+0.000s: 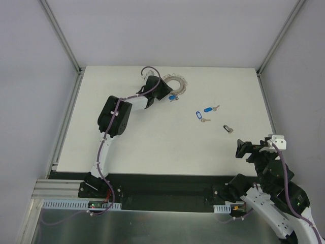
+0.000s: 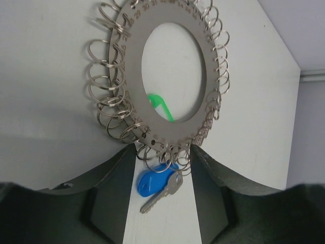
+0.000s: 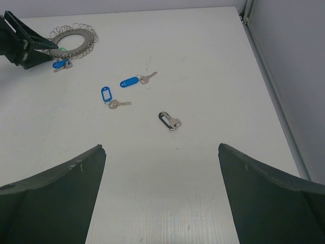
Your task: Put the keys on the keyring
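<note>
The keyring (image 1: 177,83), a grey loop edged with small wire rings, lies at the far middle of the table; it also shows in the left wrist view (image 2: 133,66) and the right wrist view (image 3: 87,38). My left gripper (image 1: 170,95) (image 2: 162,152) is open, its jaws either side of a blue-tagged key (image 2: 152,182) lying at the ring's near edge. Whether that key hangs on a wire ring I cannot tell. Two blue-tagged keys (image 1: 199,116) (image 1: 208,109) and a black-headed key (image 1: 228,128) lie loose mid-table. My right gripper (image 1: 248,149) (image 3: 161,147) is open and empty, near the black-headed key (image 3: 169,120).
A small green piece (image 2: 161,108) shows inside the ring's hole. White walls with metal corner posts (image 1: 61,35) enclose the table on the left, back and right. The table's right edge (image 3: 269,86) runs close to my right arm.
</note>
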Controlling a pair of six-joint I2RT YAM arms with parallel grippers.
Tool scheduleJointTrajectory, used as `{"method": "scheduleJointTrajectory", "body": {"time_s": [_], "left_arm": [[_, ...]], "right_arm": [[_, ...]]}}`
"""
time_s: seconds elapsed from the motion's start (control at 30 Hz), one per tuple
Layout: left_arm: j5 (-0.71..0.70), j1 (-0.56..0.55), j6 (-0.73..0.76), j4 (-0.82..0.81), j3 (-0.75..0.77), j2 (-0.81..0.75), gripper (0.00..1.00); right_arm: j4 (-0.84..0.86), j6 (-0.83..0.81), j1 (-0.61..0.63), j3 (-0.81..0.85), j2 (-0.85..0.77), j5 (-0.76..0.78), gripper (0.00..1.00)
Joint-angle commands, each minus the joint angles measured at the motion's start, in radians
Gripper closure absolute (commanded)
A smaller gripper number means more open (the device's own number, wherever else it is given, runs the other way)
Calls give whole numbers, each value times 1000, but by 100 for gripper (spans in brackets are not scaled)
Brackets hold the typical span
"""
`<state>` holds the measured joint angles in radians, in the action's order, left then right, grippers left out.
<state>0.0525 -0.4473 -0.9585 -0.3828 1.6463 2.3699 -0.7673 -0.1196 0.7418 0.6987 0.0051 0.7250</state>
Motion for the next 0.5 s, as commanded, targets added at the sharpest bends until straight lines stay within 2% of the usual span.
{"method": "scheduleJointTrajectory", "body": {"time_s": [0.0,0.07,0.17,0.2,0.47], "left_arm": [[59,-28,-20,56,-37,20,58],[66,-33,-25,64,-62,12,69],[61,-39,-28,68,-95,-8,78],[55,-39,-29,68,-103,-17,86],[63,-39,-39,73,-117,-18,100]], "right_arm": [[26,-12,-1,-2,-197,2,4],[28,-12,-1,-4,-198,2,4],[28,-12,-1,-2,-197,-1,4],[28,-12,-1,-4,-197,-2,4],[28,-14,-1,-4,-197,-7,4]]}}
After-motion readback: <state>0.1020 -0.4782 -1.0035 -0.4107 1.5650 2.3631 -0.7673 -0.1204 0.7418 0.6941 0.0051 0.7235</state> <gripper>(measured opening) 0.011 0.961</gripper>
